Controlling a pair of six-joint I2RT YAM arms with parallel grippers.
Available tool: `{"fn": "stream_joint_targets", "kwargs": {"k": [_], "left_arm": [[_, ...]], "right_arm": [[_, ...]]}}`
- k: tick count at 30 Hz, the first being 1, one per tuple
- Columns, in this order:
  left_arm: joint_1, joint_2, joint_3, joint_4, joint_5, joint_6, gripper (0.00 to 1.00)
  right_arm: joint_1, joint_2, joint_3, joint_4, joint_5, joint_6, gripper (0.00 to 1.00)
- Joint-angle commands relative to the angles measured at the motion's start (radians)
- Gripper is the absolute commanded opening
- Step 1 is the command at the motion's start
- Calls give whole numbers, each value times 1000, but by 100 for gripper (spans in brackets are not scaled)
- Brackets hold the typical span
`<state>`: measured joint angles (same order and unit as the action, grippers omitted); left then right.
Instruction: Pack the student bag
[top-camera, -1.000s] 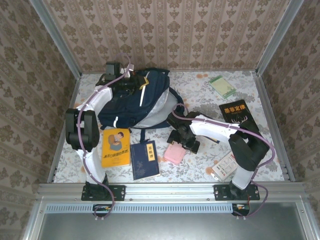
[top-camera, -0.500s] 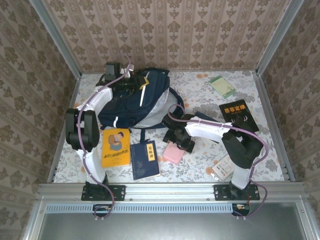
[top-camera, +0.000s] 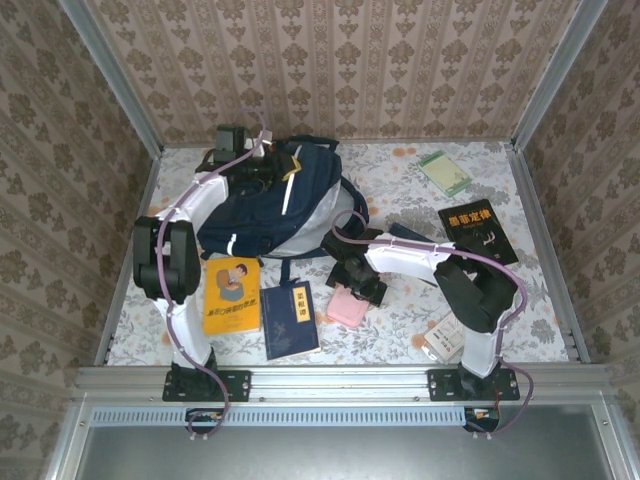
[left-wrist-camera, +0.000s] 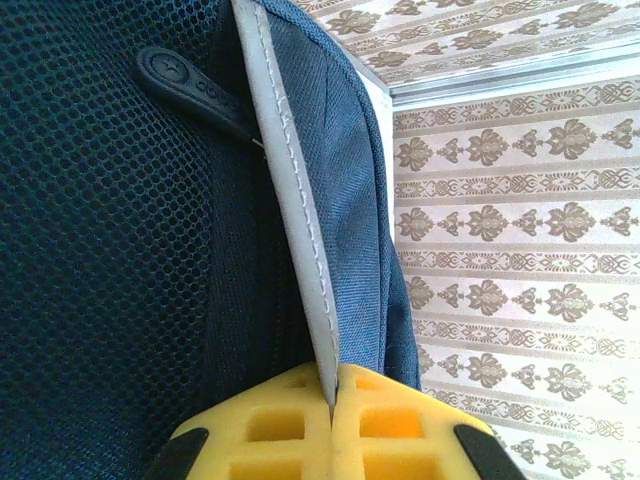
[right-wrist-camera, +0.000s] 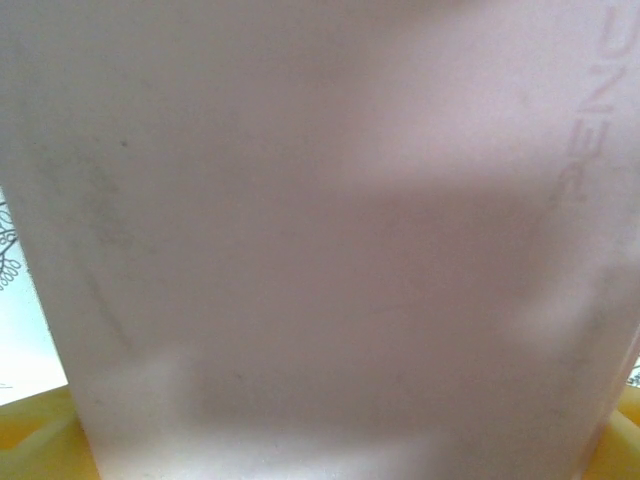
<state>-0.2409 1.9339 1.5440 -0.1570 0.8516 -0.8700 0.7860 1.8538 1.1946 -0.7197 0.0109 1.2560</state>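
Note:
The student bag (top-camera: 270, 205), navy blue with white stripes, lies at the back left of the table, its pale lining facing right. My left gripper (top-camera: 262, 165) is at the bag's top. In the left wrist view its yellow pads (left-wrist-camera: 332, 400) are shut on a grey-white stripe (left-wrist-camera: 290, 170) of the bag (left-wrist-camera: 120, 250), next to a black zip pull (left-wrist-camera: 190, 85). My right gripper (top-camera: 352, 290) is down over a pink case (top-camera: 347, 310) just in front of the bag. The case (right-wrist-camera: 320, 240) sits between its wide-apart yellow fingertips (right-wrist-camera: 35, 440); whether they press on it I cannot tell.
A yellow book (top-camera: 232, 295) and a navy book (top-camera: 290, 320) lie at the front left. A black book (top-camera: 480, 230), a green booklet (top-camera: 445, 172) and a white box (top-camera: 448, 335) lie on the right. Patterned walls enclose three sides of the table.
My right gripper has moved left and come down over the pink case, its jaws starting to narrow. The left gripper has stayed shut and held the bag's top edge in place.

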Motion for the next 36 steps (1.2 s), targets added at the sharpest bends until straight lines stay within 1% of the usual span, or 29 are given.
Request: {"fn": "stream_joint_targets", "kwargs": {"k": [1,2,3,5,6,8,10,11,16,20,25,27,31,36], "left_arm": [[-19,13,20,-23,8,42,0],[-24,19,25,-39,3,51,3],[-29,24,31,-57,-5,62,10],[-42,34,40,-87,-18,80,28],[-48,37,44,-94,-20,84,34],[-64,40,55,-112,-22,99,44],[-79,41,68,-131,-20,115,50],[-88,38,74,-137,-17,122,54],[-134,30,88,-138,14,137,62],[-177,33,86,-108,46,133,65],[-209,24,65,-10,104,97,68],[-246,24,59,19,118,86,69],[-275,24,46,65,138,68,69],[-291,20,33,102,145,52,67]], "right_arm": [[-3,-64,-21,-49,53,-20,86],[-3,-77,-22,-57,58,-24,86],[-5,-92,-23,-67,67,-28,86],[-5,-135,-25,-82,95,-53,86],[-4,-158,-28,-82,104,-70,85],[-6,-218,-37,-59,118,-137,85],[-8,-278,-44,-25,125,-230,83],[-11,-306,-47,-7,126,-283,83],[-54,-419,-51,77,67,-517,82],[-68,-450,0,76,54,-659,82],[-102,-456,34,70,22,-697,82],[-115,-456,35,86,3,-704,82],[-145,-456,39,98,-20,-705,82],[-185,-450,28,112,-56,-704,82]]}}
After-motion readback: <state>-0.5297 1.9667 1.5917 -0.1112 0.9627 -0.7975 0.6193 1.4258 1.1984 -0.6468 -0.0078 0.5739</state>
